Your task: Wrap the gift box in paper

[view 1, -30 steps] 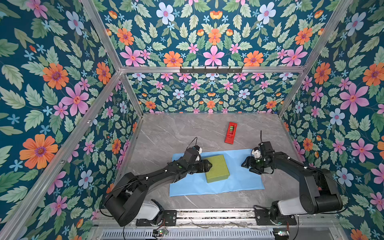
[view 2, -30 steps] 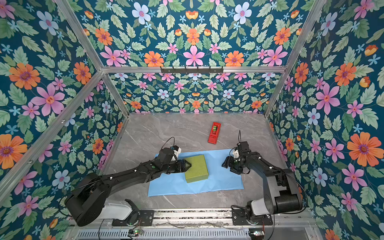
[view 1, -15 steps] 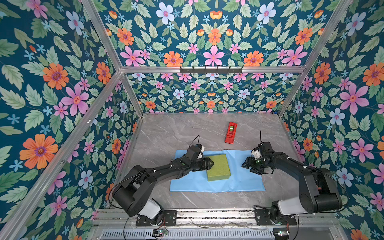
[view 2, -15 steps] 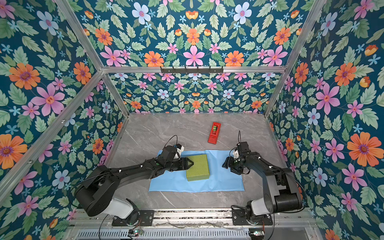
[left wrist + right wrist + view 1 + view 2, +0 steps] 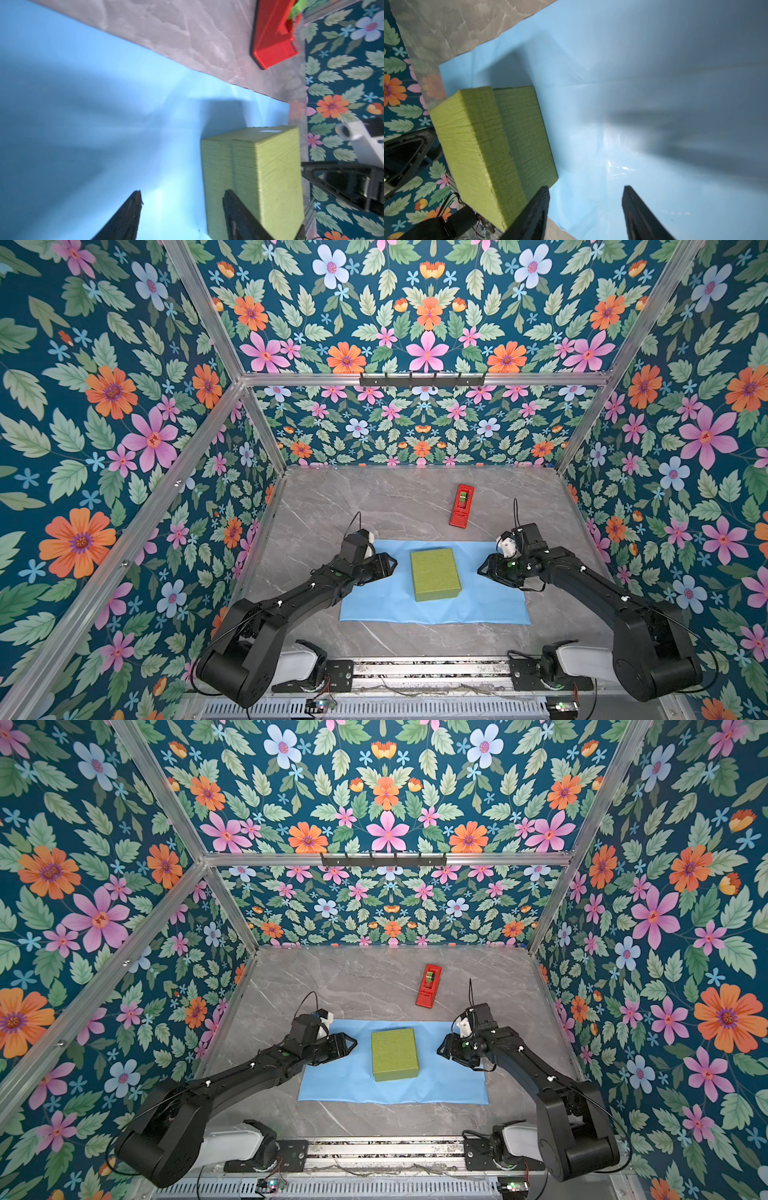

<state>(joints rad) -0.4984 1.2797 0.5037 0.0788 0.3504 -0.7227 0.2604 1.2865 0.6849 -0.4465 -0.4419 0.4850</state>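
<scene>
Olive-green gift box point(image 5: 435, 574) centred on paper point(image 5: 374, 605). Sits between left tool point(image 5: 391, 566) and right tool point(image 5: 483, 571), equally near each, long axis crossing their line; jaws apart, holding nothing.

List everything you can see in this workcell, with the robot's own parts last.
gift box: one, olive green, lying flat on the middle of the paper
paper: one sheet, light blue, spread flat on the table under the box
tape dispenser: one, red, on the bare table beyond the paper's far edge
table: one, grey marble pattern, floor of the cell
walls: floral print on dark teal, around three sides
hook rail: one, black, on the bar above the back wall
left gripper: one, black, open, empty, over the paper left of the box
right gripper: one, black, open, empty, over the paper right of the box
</scene>
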